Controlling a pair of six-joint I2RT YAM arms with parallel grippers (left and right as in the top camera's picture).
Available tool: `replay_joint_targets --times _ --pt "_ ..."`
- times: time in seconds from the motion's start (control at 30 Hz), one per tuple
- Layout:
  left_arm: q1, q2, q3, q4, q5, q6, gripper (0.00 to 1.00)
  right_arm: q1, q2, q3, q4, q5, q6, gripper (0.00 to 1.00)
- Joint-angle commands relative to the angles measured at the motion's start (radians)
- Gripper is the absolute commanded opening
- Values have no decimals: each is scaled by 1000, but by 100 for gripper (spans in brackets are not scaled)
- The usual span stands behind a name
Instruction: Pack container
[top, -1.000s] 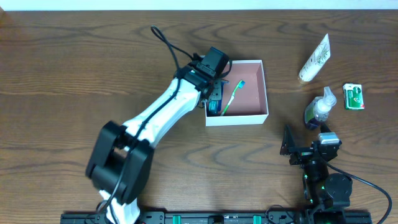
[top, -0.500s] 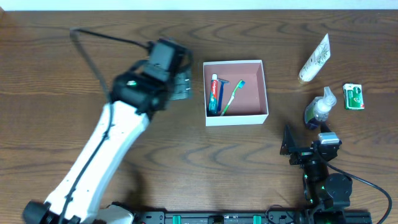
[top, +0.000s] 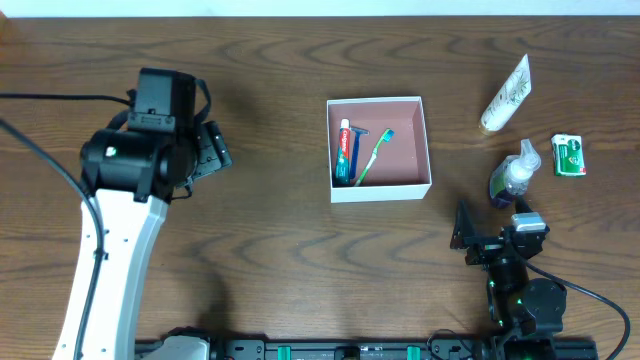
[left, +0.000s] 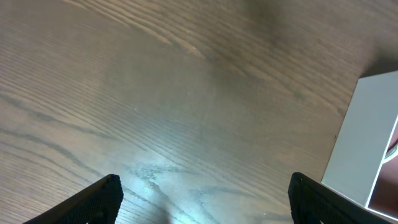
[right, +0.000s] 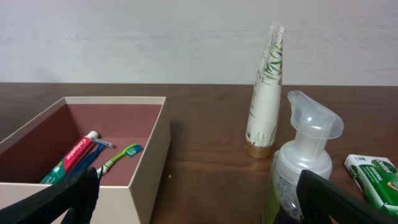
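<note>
Open pink-lined container (toiletries inside)

The left arm is a long white link at the frame's left, capped by a black wrist housing with a small green light, a thin black cable and the black left gripper. The right arm, lower right, is all black with green lights.

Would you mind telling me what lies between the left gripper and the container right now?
Nothing but bare wooden table: in the overhead view, the stretch from the left gripper to the container holds no object.
</note>
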Motion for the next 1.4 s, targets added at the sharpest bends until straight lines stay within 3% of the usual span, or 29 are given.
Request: replay_joint_targets --times 0.0,0.33,0.7,0.83,1.03,1.07,1.1,1.27,1.37 --pt "5 -76 9 -6 -9 7 86 0 -4 -2 -4 3 -12 99" --pt "5 -300 -13 39 -42 15 86 0 -4 -2 -4 3 -12 99" --pt "5 -614 -355 270 -8 17 86 0 -4 -2 0 2 -11 99" --pt "5 -642 -423 279 -7 12 86 1 -4 -2 2 -16 35 99" --pt "5 -640 -501 330 -8 -40 87 1 -4 -2 55 -16 238 99" --pt "5 -638 -506 344 -7 -41 100 1 -4 -2 77 -18 271 99" --pt "5 -636 -506 352 -8 -40 98 1 -4 -2 104 -32 288 99" --pt "5 -623 -506 356 -8 -40 98 1 -4 14 333 -191 228 99" --pt "5 -622 -506 352 -8 -40 98 0 -3 78 334 -185 180 99"
